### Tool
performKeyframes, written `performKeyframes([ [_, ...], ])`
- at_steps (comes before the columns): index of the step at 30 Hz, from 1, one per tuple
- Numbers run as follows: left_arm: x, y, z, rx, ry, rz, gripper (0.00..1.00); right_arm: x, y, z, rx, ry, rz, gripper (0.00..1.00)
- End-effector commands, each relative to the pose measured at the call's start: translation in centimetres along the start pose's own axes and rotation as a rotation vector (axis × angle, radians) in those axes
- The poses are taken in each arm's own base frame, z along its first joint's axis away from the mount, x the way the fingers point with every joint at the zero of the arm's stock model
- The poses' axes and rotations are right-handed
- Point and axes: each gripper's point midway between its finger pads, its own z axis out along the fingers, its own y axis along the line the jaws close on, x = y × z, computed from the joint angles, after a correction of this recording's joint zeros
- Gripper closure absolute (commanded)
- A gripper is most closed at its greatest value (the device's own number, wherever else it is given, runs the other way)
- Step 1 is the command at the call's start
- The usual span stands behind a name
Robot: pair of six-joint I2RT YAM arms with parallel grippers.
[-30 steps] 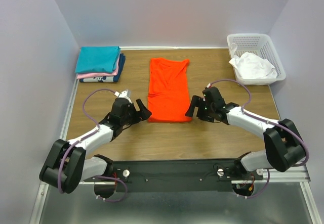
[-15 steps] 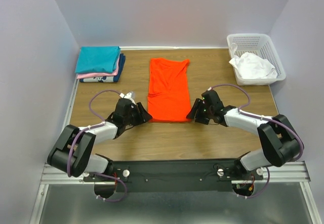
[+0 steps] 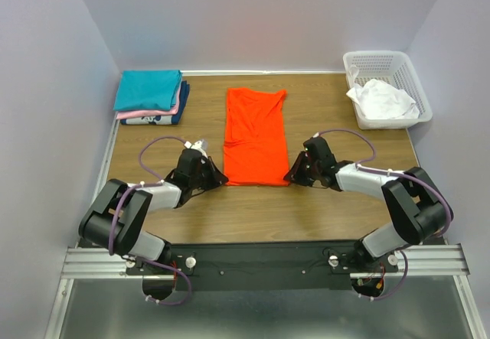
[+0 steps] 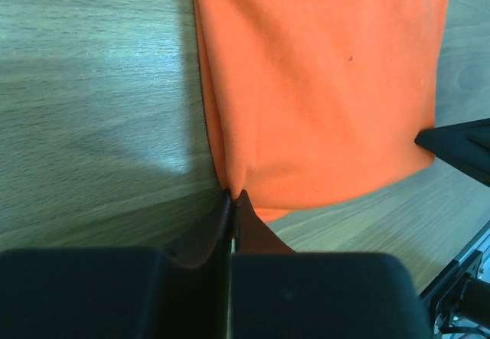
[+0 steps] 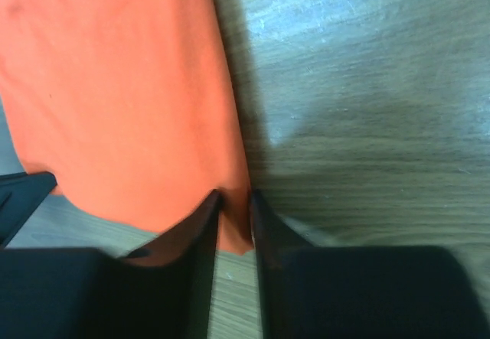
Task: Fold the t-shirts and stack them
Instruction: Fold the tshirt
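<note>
The orange-red t-shirt [image 3: 255,136] lies flat as a long folded strip mid-table. My left gripper [image 3: 222,180] is at its near-left corner; in the left wrist view the gripper [image 4: 232,195] is shut, with the shirt's [image 4: 321,79] edge puckered into the tips. My right gripper [image 3: 289,177] is at the near-right corner. In the right wrist view its [image 5: 234,195] jaws stand narrowly apart astride the shirt's [image 5: 115,94] corner, the cloth flat between them. A folded stack of t-shirts [image 3: 149,90], teal on top, sits back left.
A white lattice basket [image 3: 383,54] at the back right holds a crumpled white t-shirt [image 3: 381,99]. Bare wood lies between the orange shirt and the basket, and along the near edge behind both grippers.
Both grippers came down and inward onto the shirt's near corners. The left went from wide open to shut on the cloth; the right narrowed from wide open to a small gap.
</note>
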Motion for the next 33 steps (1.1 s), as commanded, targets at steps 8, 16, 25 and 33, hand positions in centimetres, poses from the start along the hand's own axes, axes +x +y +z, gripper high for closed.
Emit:
performKeyframes([
  [8,2.5,1.2,-1.1,-0.035,0.053,0.004,1.00,3.8,-2.1,-0.9,-0.006,0.110,-0.027,0.99],
  [16,3.5,0.8,-3.8,-0.014,0.028,-0.005,1.00,7.4,-0.5,-3.4,-0.123,0.231,-0.089,0.99],
  [25,0.7,-2.1,-8.4,0.072,-0.150,0.054,1.00,10.9,3.3,-8.5,-0.287,0.435,-0.174,0.99],
  [33,-3.2,-6.4,-12.6,0.211,-0.342,0.018,1.00,9.3,7.1,-12.4,-0.424,0.413,-0.235,0.99],
])
